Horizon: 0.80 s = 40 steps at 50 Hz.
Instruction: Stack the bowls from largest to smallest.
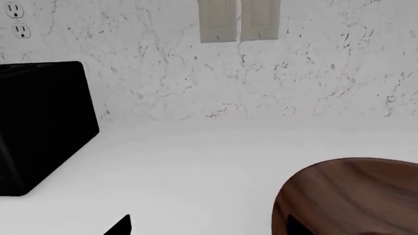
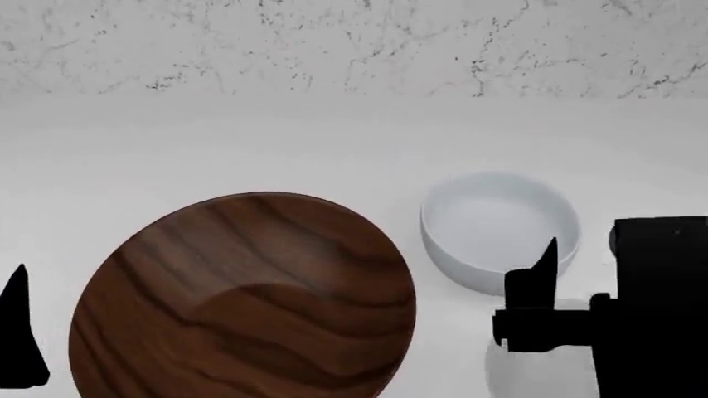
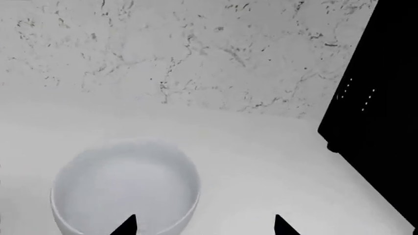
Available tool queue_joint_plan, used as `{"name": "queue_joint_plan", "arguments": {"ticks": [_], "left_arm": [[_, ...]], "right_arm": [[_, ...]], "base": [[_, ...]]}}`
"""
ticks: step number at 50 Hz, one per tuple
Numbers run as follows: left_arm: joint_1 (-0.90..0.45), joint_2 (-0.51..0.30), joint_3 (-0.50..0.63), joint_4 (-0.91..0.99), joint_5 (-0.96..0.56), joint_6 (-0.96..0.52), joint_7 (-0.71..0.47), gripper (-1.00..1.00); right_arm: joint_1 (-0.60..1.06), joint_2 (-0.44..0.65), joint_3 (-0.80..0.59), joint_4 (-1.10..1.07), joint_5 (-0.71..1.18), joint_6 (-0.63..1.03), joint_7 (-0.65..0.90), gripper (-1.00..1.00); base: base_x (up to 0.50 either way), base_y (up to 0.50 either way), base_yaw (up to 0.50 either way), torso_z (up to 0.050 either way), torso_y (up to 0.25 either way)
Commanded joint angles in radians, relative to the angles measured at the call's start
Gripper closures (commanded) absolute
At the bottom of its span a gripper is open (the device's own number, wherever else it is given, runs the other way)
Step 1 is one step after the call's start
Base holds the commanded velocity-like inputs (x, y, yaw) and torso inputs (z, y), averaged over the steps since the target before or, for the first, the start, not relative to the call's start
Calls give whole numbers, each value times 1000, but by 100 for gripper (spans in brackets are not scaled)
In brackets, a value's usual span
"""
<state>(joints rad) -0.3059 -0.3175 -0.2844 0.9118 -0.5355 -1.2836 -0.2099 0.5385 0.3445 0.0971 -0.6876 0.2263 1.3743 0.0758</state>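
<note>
The large dark-brown wood-grain bowl [image 2: 244, 298] sits on the white counter at the front left; its wall also shows in the left wrist view [image 1: 353, 196]. The deep white bowl [image 2: 500, 225] stands to its right, apart from it. A pale round shape [image 2: 536, 361], possibly the smaller white bowl, lies mostly hidden under my right arm. My right gripper [image 2: 545, 278] hangs open over the deep white bowl's [image 3: 124, 188] near rim [image 3: 203, 227], one finger inside its outline, one outside. My left gripper [image 1: 209, 230] is open beside the wood bowl; only one finger [image 2: 19, 332] shows in the head view.
A marble backsplash [image 2: 354, 41] runs along the back of the counter. A black appliance [image 1: 39, 127] stands left of the wood bowl, below wall outlets [image 1: 16, 19] and switch plates [image 1: 238, 19]. Another black block [image 3: 382, 112] stands right of the deep white bowl.
</note>
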Motion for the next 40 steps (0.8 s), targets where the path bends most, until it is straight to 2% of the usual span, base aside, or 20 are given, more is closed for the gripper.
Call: {"name": "queue_joint_plan", "arguments": {"ticks": [1,3,5,14,20,26,30,40], "left_arm": [[-19,15,-91,11,-34,-54,32,-100],[-19,11,-102,8,-37,-54,33,-100],[-13,9,-101,3,-34,-45,33,-100],[-20,9,-120,0,-49,-50,32,-100],[-25,5,-147,-3,-62,-58,34,-100],[-27,9,-162,-4,-77,-71,33,-100],[-24,8,-156,-4,-79,-68,30,-100],[-9,-1,-152,-23,-74,-40,30,-100]], "right_arm": [[305,-1,23,380,25,163,-75,-100],[344,-2,27,442,34,184,-82,-100],[397,-33,94,518,41,191,-66,-100],[599,7,-86,839,67,175,-99,-100],[675,-33,-50,995,71,156,-95,-100],[731,-36,-90,1192,45,53,-107,-100],[735,-49,-77,1249,40,21,-100,-100],[824,-73,-172,1546,-9,-148,-140,-100]], "base": [[0,0,0,0,0],[0,0,0,0,0],[0,0,0,0,0],[0,0,0,0,0],[0,0,0,0,0],[0,0,0,0,0],[0,0,0,0,0],[0,0,0,0,0]]}}
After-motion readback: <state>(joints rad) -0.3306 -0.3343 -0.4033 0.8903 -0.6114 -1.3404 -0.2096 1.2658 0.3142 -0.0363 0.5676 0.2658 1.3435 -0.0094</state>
